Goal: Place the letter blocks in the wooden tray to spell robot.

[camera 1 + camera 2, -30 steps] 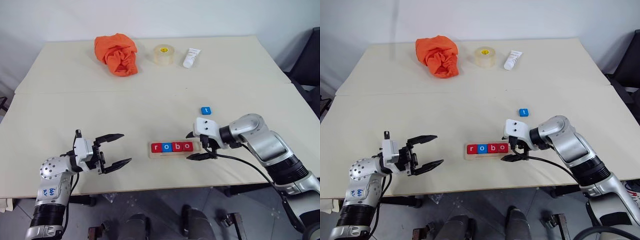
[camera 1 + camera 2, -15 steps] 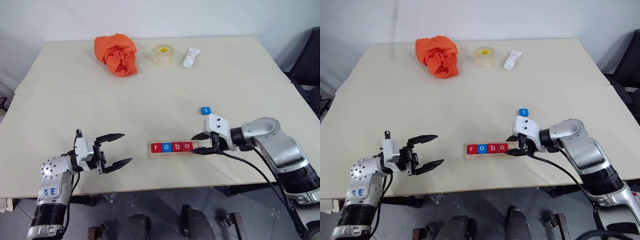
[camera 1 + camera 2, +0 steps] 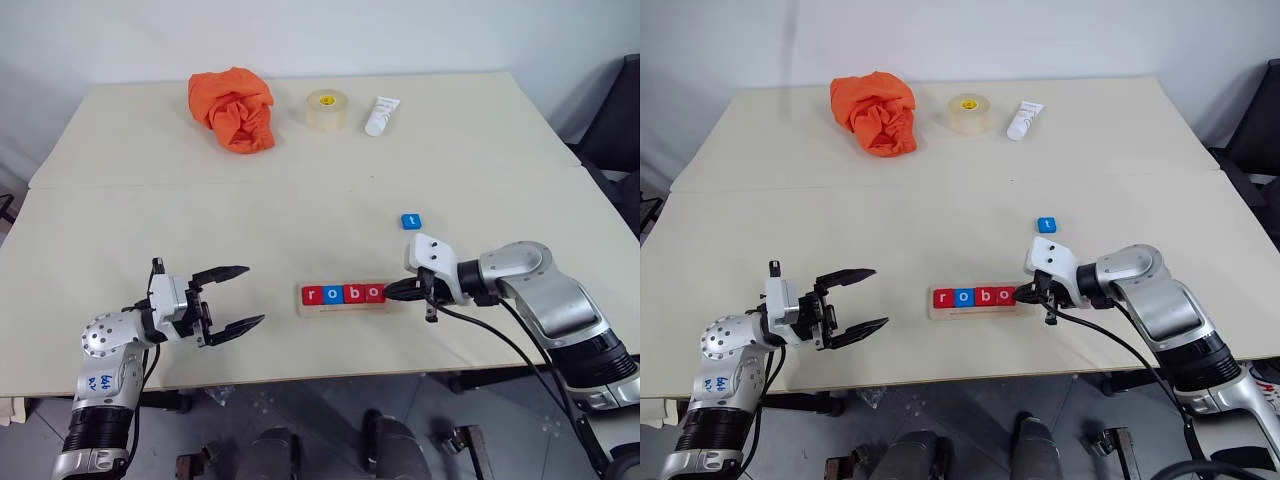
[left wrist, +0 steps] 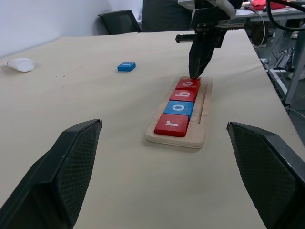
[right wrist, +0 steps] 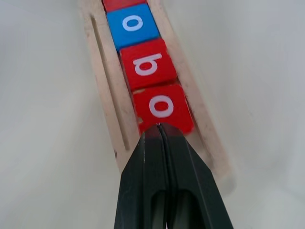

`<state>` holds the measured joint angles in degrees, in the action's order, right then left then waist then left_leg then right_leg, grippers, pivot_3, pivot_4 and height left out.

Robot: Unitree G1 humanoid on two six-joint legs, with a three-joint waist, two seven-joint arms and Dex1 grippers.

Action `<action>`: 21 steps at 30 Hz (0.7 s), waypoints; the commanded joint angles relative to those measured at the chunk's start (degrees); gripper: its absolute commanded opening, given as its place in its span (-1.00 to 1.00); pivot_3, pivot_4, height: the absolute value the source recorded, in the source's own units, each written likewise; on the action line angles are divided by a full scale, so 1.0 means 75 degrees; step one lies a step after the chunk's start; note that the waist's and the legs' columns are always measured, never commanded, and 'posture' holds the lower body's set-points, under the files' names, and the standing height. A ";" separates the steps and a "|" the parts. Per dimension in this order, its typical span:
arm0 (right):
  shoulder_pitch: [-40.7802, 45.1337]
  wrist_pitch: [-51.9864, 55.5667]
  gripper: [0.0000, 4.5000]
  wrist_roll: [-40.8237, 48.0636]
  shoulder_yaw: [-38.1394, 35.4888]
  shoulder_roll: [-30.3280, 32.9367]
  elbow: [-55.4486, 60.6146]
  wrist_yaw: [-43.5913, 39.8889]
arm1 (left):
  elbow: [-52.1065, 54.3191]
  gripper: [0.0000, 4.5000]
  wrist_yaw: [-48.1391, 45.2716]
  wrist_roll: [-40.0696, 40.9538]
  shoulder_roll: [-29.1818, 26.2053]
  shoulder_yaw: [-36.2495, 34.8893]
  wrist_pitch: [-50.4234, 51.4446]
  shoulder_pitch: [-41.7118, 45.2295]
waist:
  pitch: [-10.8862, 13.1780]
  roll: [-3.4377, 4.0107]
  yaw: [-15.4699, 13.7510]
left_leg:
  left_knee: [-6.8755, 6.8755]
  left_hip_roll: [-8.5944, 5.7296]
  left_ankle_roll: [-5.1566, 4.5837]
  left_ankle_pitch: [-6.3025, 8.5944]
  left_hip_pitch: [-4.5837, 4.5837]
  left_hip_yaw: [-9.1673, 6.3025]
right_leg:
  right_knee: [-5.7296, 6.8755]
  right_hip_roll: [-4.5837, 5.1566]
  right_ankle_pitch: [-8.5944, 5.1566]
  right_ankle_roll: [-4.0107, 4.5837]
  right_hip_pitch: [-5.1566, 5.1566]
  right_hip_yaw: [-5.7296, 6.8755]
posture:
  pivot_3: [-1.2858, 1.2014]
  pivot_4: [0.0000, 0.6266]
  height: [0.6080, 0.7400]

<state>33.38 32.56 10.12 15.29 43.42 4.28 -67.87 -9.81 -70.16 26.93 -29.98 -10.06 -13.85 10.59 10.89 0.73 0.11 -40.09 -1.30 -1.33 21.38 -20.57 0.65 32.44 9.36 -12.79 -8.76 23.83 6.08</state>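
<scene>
Four letter blocks [image 3: 344, 294] sat in the wooden tray [image 3: 345, 307]; the fifth block [image 3: 411, 221] lay behind, to the right

Both arms are built from rounded silver-grey metal housings joined by black ribbed sections. The left arm [image 3: 105, 385] has blue handwritten marks on its silver elbow shell and small dark screws around a rounded cap. A white block sits at each wrist, the right one with two small dark holes. A thin black cable loops from the right arm [image 3: 545, 305] down past the forearm. The left gripper [image 3: 232, 298] has two black, pointed fingers [image 4: 62, 176] with a fine mesh texture on their inner faces. The right gripper [image 5: 159, 129] has smooth, glossy black fingers tapering to a narrow tip.
</scene>
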 commanded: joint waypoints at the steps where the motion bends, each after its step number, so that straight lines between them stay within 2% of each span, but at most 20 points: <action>1: 0.0158 -0.0088 -0.99 -0.0096 0.0071 -0.0116 -0.0034 0.0079 | 0.0244 1.00 0.0046 0.0124 -0.0079 -0.0092 -0.0018 -0.0091 | 0.0000 0.0000 0.0000 | 0.0000 0.0000 0.0000 0.0000 0.0000 0.0000 | 0.0000 0.0000 0.0000 0.0000 0.0000 0.0000 | 0.03 -0.52 1.00; 6: 0.0182 -0.0061 -0.99 -0.0116 -0.0014 -0.0029 0.0067 0.0126 | 0.0260 1.00 0.0065 0.0125 -0.0068 -0.0097 -0.0031 -0.0111 | 0.0000 0.0000 -0.0007 | 0.0000 0.0000 0.0000 0.0000 0.0000 -0.0001 | 0.0000 0.0000 0.0000 0.0000 0.0000 0.0000 | 0.03 -0.52 1.00; 15: -0.0197 0.0395 -0.99 0.0247 -0.0242 0.0607 0.0826 -0.0201 | 0.0153 1.00 0.0042 0.0098 -0.0020 -0.0043 -0.0059 -0.0036 | 0.0000 0.0000 -0.0009 | 0.0001 0.0000 0.0000 0.0000 -0.0002 -0.0002 | -0.0002 0.0000 0.0000 0.0000 0.0000 0.0001 | 0.03 -0.52 1.00; 21: -0.0239 0.0214 -0.99 0.0040 -0.0002 0.0373 0.0576 -0.0040 | 0.0101 1.00 0.0026 0.0090 0.0001 -0.0009 -0.0059 0.0059 | 0.0000 0.0000 -0.0006 | -0.0001 0.0001 0.0000 0.0000 -0.0001 0.0000 | 0.0000 0.0000 0.0000 0.0000 0.0000 0.0000 | 0.03 -0.52 1.00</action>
<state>30.89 35.05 10.62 15.44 46.75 8.61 -68.58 -9.82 -70.08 26.93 -29.97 -10.07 -13.84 10.65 10.89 0.72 0.06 -40.09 -1.29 -1.32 21.38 -20.57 0.65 32.44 9.36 -12.79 -8.76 23.84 6.08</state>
